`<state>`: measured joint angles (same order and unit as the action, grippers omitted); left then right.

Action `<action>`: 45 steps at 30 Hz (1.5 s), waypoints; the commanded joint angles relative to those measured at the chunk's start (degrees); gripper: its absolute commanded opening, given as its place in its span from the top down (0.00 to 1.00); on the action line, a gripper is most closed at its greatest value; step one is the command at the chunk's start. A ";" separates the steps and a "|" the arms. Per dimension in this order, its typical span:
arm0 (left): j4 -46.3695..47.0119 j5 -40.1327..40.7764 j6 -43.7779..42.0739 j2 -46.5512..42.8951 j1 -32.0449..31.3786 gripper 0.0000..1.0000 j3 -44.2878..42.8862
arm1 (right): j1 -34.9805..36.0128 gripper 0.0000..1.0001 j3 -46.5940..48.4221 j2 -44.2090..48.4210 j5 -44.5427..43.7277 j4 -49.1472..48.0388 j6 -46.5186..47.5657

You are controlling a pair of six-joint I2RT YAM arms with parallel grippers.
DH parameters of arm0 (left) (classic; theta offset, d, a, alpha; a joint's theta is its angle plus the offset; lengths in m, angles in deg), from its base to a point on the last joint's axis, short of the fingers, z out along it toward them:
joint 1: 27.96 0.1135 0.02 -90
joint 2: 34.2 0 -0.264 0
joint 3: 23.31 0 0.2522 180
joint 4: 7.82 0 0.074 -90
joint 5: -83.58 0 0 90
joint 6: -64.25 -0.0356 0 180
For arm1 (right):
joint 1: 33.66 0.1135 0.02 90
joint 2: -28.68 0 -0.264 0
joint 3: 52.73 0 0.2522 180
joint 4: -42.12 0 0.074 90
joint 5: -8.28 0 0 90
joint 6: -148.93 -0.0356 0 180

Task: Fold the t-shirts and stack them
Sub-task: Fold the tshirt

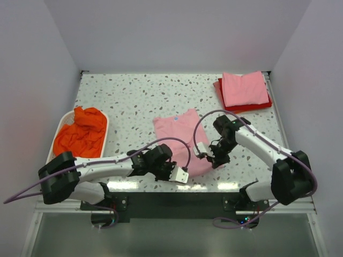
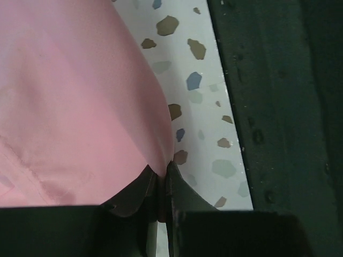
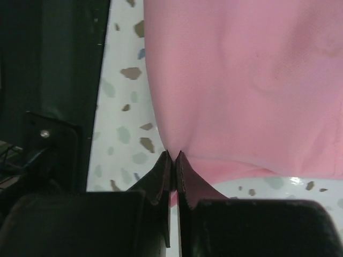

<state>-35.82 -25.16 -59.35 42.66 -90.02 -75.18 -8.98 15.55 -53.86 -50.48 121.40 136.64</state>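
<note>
A light pink t-shirt (image 1: pixel 181 134) lies spread in the middle of the speckled table (image 1: pixel 134 96), its hem towards the near edge. My left gripper (image 2: pixel 161 167) is shut on that shirt's near left corner (image 2: pixel 80 107), the cloth pinched between its dark fingers. My right gripper (image 3: pixel 172 155) is shut on the near right corner of the same pink shirt (image 3: pixel 241 80). In the top view the left gripper (image 1: pixel 179 174) and the right gripper (image 1: pixel 210 156) sit at the two near corners. A folded pink t-shirt (image 1: pixel 244 88) rests on a folded red one (image 1: pixel 252 106) at the far right.
A white slotted laundry basket (image 1: pixel 104 120) at the left holds a crumpled orange t-shirt (image 1: pixel 80 134). The table's dark near edge (image 2: pixel 278 107) runs just to the near side of both grippers. White walls close in the table on three sides.
</note>
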 commanded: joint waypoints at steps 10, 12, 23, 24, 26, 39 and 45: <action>2.88 7.75 -3.04 -7.86 8.08 1.00 -5.74 | 0.19 1.00 15.24 0.55 -5.49 -7.41 -16.00; 4.48 8.10 -4.36 -7.08 12.20 1.00 -8.29 | -0.16 1.00 22.01 -3.49 -6.63 -9.70 -19.34; 19.76 2.75 -1.39 10.58 31.72 1.00 -16.47 | -1.66 1.00 40.31 -23.44 -13.39 -23.67 -33.76; 20.47 2.40 -1.03 11.11 32.52 1.00 -16.65 | -1.92 1.00 40.66 -23.89 -14.10 -24.64 -35.07; 21.44 1.87 -0.32 12.43 34.11 1.00 -17.17 | -2.10 1.00 41.19 -24.42 -15.24 -27.63 -36.13; 30.85 3.80 3.37 23.50 37.89 1.00 -24.45 | -3.33 1.00 44.44 -29.60 -22.63 -36.67 -42.98; 28.06 21.31 18.01 39.39 39.56 0.82 -42.15 | -2.98 0.85 46.01 -38.99 -40.07 -60.26 -55.53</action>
<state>-9.38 -15.64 -51.64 76.60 -51.91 -106.68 -11.93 58.72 -88.49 -78.15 79.30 90.26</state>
